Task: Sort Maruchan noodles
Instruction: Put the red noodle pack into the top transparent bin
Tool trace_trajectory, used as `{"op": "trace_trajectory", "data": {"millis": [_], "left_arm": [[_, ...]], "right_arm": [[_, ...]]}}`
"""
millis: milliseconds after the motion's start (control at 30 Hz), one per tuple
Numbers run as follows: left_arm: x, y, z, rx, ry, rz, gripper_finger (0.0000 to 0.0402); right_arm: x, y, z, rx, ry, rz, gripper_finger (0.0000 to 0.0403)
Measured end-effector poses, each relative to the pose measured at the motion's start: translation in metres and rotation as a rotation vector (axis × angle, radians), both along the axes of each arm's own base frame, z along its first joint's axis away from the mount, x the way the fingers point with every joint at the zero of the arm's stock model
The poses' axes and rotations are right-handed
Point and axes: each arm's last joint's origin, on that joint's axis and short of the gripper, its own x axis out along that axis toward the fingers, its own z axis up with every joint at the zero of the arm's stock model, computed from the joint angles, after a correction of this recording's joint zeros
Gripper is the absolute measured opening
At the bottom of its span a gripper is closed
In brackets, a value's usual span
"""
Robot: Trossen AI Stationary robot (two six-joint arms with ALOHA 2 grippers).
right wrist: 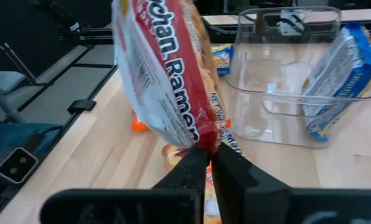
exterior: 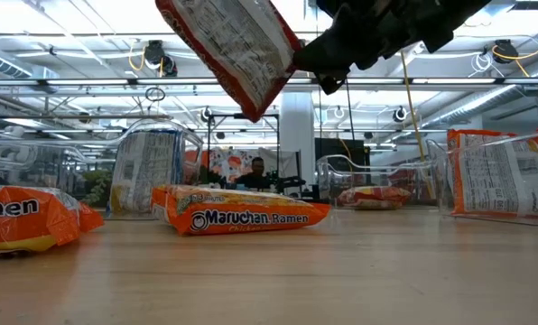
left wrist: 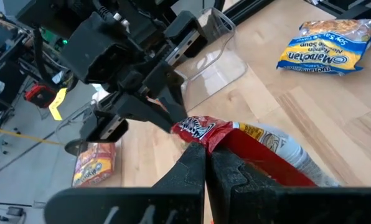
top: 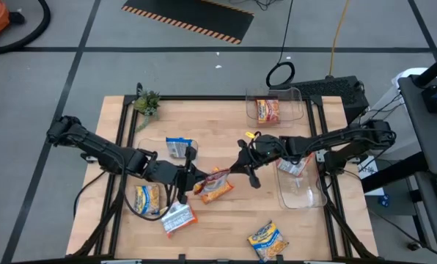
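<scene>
A red-and-silver Maruchan noodle packet hangs in the air over the table's middle, between my two grippers. My left gripper comes from the table's left and is shut on one end. My right gripper comes from the right and is shut on the opposite end. Under them an orange packet lies flat on the table. Other packets lie loose: a yellow one, a silver-red one and a yellow-blue one. My left gripper pinches the packet's crimped end between its two fingers, coming slanting down from the table's left. The packet is lifted clear of the table. My right gripper pinches the opposite end edge between its two fingers, coming nearly level from the table's right. The packet stands tilted above the orange one, its lower corner free.
A clear bin at the far edge holds an orange-red packet. A second bin at the right holds a silver one. A third bin at the left holds a blue-yellow packet. A small plant stands at the far left corner.
</scene>
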Motion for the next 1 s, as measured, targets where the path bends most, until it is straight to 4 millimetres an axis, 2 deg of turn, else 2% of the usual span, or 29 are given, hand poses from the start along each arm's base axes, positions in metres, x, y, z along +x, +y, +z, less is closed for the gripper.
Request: {"op": "trace_trajectory", "data": {"millis": [400, 500, 767, 867, 1000], "left_arm": [[0.000, 0.001, -0.001, -0.115, -0.005, 0.075, 0.0008], [0.000, 0.002, 0.000, -0.131, -0.022, 0.130, 0.0037], [0.000, 0.005, 0.000, -0.179, -0.057, 0.262, 0.0145], [-0.002, 0.007, 0.000, -0.166, -0.070, 0.344, 0.0166], [-0.004, 0.008, -0.005, -0.153, -0.027, 0.376, 0.0172]], "right_arm": [[0.000, -0.019, 0.001, -0.028, -0.014, -0.044, 0.0001], [0.000, -0.021, 0.000, -0.047, -0.012, -0.050, 0.0000], [-0.001, -0.039, 0.001, -0.105, -0.029, -0.090, 0.0000], [-0.004, -0.050, 0.004, -0.148, -0.033, -0.149, 0.0000], [-0.012, -0.067, 0.012, -0.215, -0.047, -0.230, 0.0000]]}}
